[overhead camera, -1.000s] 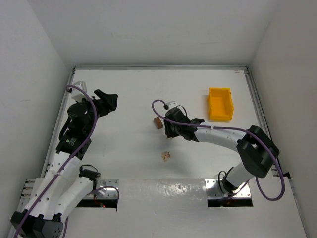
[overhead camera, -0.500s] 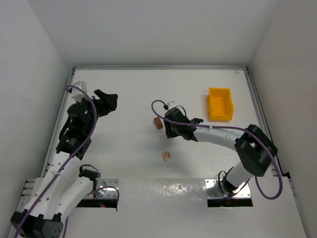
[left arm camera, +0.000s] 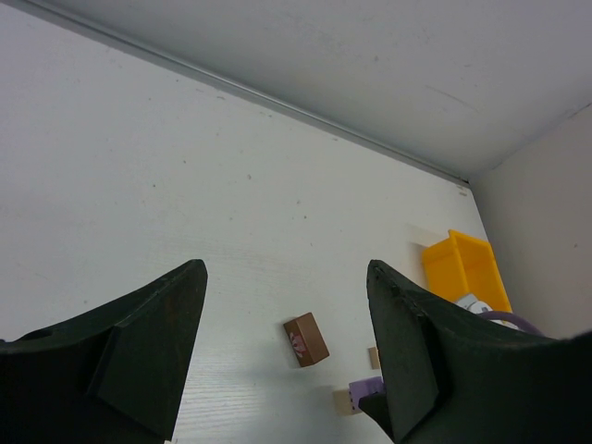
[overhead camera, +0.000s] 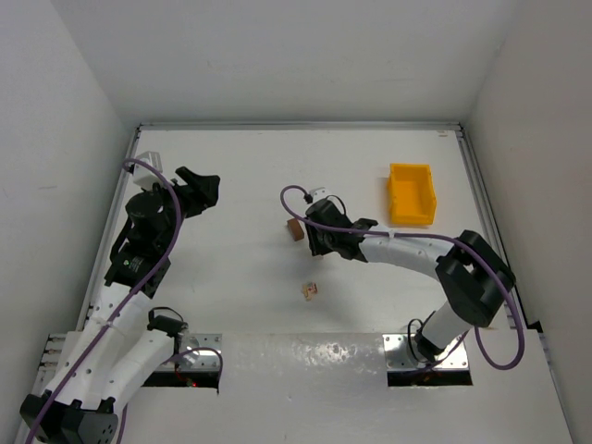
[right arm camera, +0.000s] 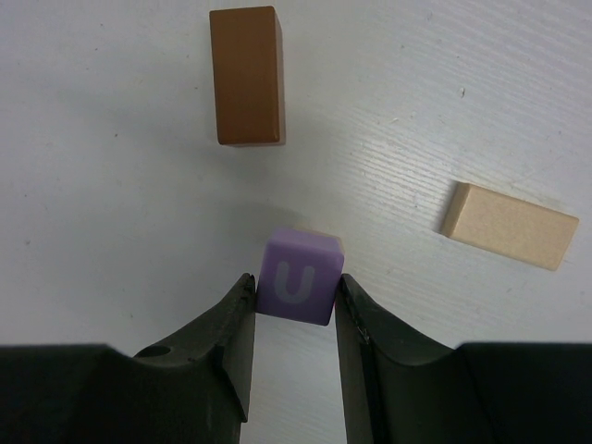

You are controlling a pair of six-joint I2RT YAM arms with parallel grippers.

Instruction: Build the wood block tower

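Near mid-table, right gripper [right arm camera: 294, 282] pinched narrow on a purple cube [right arm camera: 298, 289] marked "U", both fingers pressed to its sides; resting on the white table [overhead camera: 231, 268] or lifted, cannot tell. At 11 o'clock of the cube, apart from it, a dark reddish-brown block [right arm camera: 246, 76] lying flat; at 2 o'clock, a pale tan slab [right arm camera: 510, 225], also apart. At 6 o'clock of that gripper in the top view, a small cluster of tan pieces [overhead camera: 309, 290] with pink marks. Toward 2 o'clock, a yellow bin [overhead camera: 411, 218]. Well off at 10 o'clock, left gripper [left arm camera: 285, 268] spread wide, holding nothing.
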